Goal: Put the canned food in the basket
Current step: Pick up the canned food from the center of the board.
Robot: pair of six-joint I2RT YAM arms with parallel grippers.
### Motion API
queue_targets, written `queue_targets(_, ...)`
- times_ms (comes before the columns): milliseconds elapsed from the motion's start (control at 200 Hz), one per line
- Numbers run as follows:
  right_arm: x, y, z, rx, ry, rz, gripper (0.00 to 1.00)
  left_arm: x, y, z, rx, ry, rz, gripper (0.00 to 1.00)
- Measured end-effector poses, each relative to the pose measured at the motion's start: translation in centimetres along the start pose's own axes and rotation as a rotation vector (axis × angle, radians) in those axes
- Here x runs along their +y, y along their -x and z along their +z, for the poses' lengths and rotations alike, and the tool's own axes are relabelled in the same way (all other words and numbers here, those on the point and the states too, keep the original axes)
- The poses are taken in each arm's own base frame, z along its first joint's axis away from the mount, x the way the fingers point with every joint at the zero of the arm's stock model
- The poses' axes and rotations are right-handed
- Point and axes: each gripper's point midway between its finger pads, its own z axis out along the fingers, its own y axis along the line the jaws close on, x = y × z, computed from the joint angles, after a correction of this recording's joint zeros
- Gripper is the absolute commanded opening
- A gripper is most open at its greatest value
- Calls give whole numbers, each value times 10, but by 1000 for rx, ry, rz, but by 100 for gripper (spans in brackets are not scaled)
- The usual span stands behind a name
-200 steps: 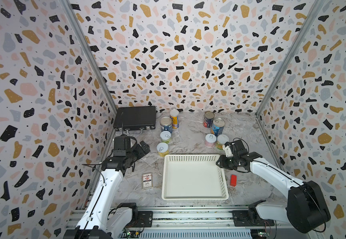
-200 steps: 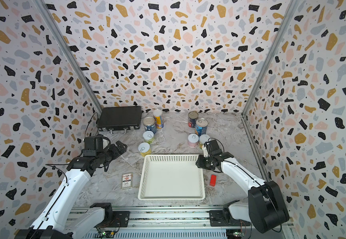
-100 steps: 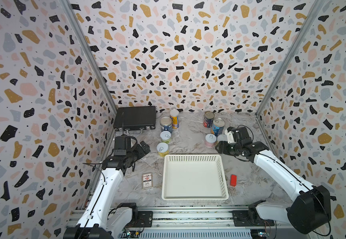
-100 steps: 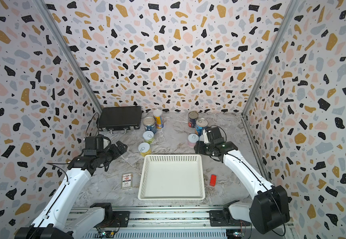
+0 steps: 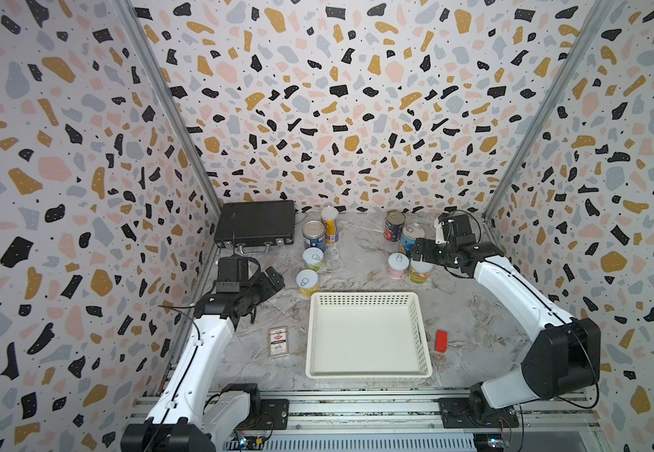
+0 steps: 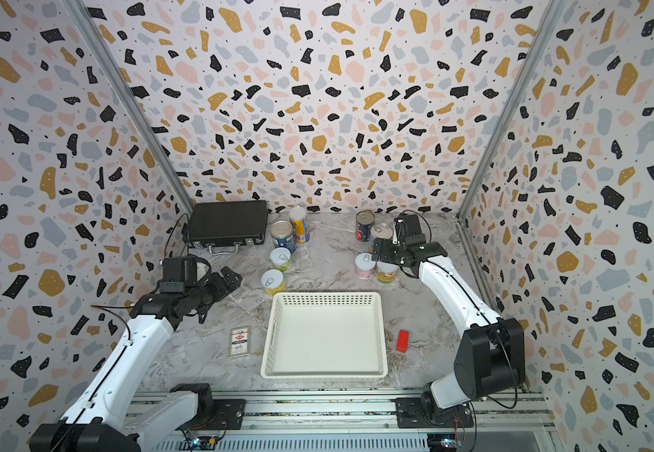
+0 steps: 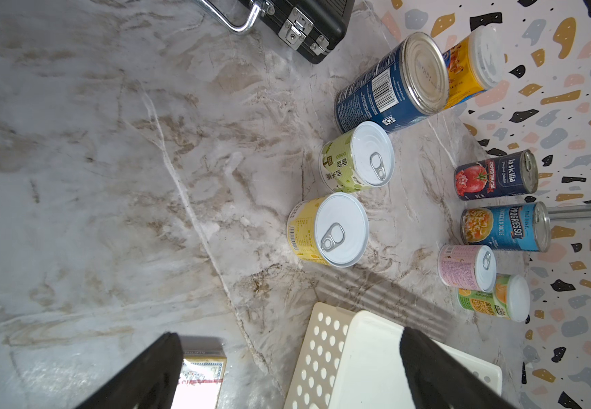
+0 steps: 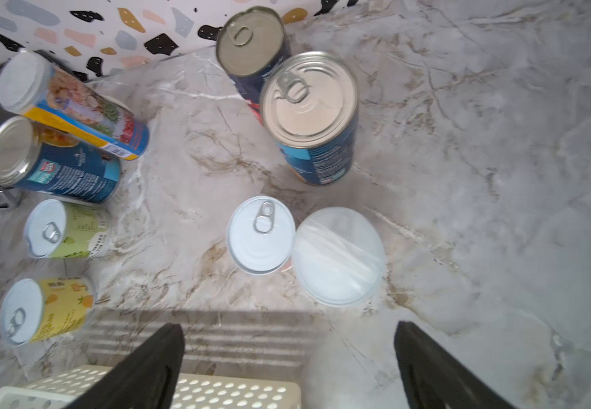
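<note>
Reaching back from the basket's side, the right gripper (image 5: 421, 250) was passing above the orange-labelled can (image 5: 420, 272), jaws spread wide and empty. In both top views the basket (image 6: 325, 299) lay empty at six o'clock from the cans. Through the left wrist, the left gripper (image 7: 288, 371) gaped open, empty, toward the yellow can (image 7: 327, 230). Through the right wrist, open fingers (image 8: 145, 368) framed that can's lid in passing.

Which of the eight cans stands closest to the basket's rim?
The yellow-labelled can with a white pull-tab lid, just off the basket's far left corner. The pink can and its neighbour stand further back; the rest are further still.
</note>
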Motion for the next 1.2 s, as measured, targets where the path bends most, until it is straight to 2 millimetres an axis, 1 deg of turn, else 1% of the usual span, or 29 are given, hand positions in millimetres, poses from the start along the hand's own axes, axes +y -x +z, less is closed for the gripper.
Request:
queue_targets(55,-7,6,1,-19,-14,10,100,0,0,1,2,1,0,100)
queue_targets(100,-9,11,1,-28,-18,10,100,0,0,1,2,1,0,100)
queue_targets(185,-4,25,4,-48,-12,-9,100,0,0,1,2,2,-1,100)
queue_targets(260,2,47,10,-67,-11,-23,100,0,0,1,4,2,-2,100)
queue_targets(350,9,70,24,-82,-6,-32,100,1,-1,3,11,4,-4,100)
queue_targets(496,4,86,56,-44,-36,-40,100,2,-2,5,18,8,-6,100)
queue_targets(561,0,88,74,-17,-52,-45,100,2,-2,6,20,9,-7,100)
queue_targets(636,-5,84,92,18,-75,-52,100,2,-3,6,24,9,-7,100)
queue_targets(706,-10,77,108,56,-92,-58,100,2,-3,7,26,9,-8,100)
queue_targets(776,-15,68,119,92,-103,-63,100,2,-3,7,29,8,-8,100)
queue_targets(841,-17,62,126,122,-109,-69,100,1,-4,8,33,4,-9,100)
queue_targets(971,-16,58,137,149,-98,-78,100,1,-5,9,38,1,-9,100)
queue_targets(1066,-13,62,139,148,-87,-85,100,1,-4,9,37,-1,-9,100)
queue_targets(1201,-10,62,142,155,-73,-91,100,0,-4,9,38,-3,-9,100)
